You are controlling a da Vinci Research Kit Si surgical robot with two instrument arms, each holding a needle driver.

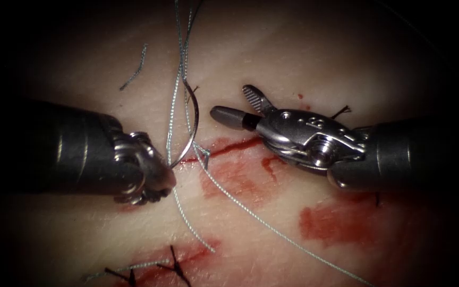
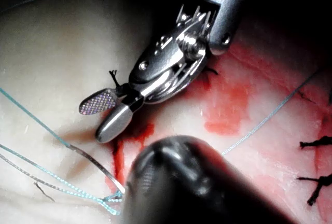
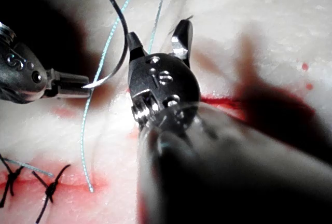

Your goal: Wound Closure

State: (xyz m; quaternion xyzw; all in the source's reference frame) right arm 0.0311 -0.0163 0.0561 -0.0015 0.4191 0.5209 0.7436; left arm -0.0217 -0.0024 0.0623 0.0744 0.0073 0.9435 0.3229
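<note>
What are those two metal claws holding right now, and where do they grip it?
The left tool grips the curved needle near its pointed end, clear of the tissue. The right tool is open, holding nothing.

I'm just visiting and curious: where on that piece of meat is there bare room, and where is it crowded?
Bare tissue lies above the open right claw. The middle is crowded: the left claw holds the needle near one end, out of the tissue, with thread crossing the cut. Red fluid and dark stitches fill the foreground.

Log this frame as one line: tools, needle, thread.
left tool: shut on curved steel needle near one end, needle free above tissue | right tool: open, holds nothing | pale green thread: trails across cut
</note>
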